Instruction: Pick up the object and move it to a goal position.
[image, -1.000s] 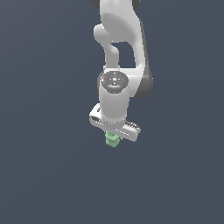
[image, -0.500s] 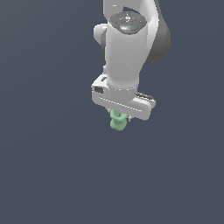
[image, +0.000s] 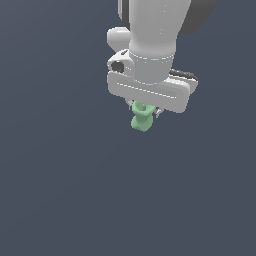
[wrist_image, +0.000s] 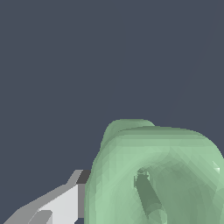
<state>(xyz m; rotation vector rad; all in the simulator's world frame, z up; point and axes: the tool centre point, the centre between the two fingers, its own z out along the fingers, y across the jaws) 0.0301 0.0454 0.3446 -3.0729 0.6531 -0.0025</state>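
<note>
The object (image: 141, 119) is a small pale mint-green stubby piece hanging just under the wide white hand of the arm in the exterior view. My gripper (image: 144, 111) is shut on the object, whose top end shows between the fingers. In the wrist view the object (wrist_image: 153, 175) fills the lower right of the frame close up, showing its hollow end and flared rim. One grey-white finger (wrist_image: 57, 205) shows beside it, touching its side. The other finger is out of frame. The object is held well off the dark ground.
A plain dark blue-grey ground (image: 60, 190) fills both views. The white arm (image: 155, 35) rises out of the exterior view's top edge. No other thing shows.
The arm with the object in its grip has come closer to the exterior camera and risen, looking larger now. The object stays held between the fingers.
</note>
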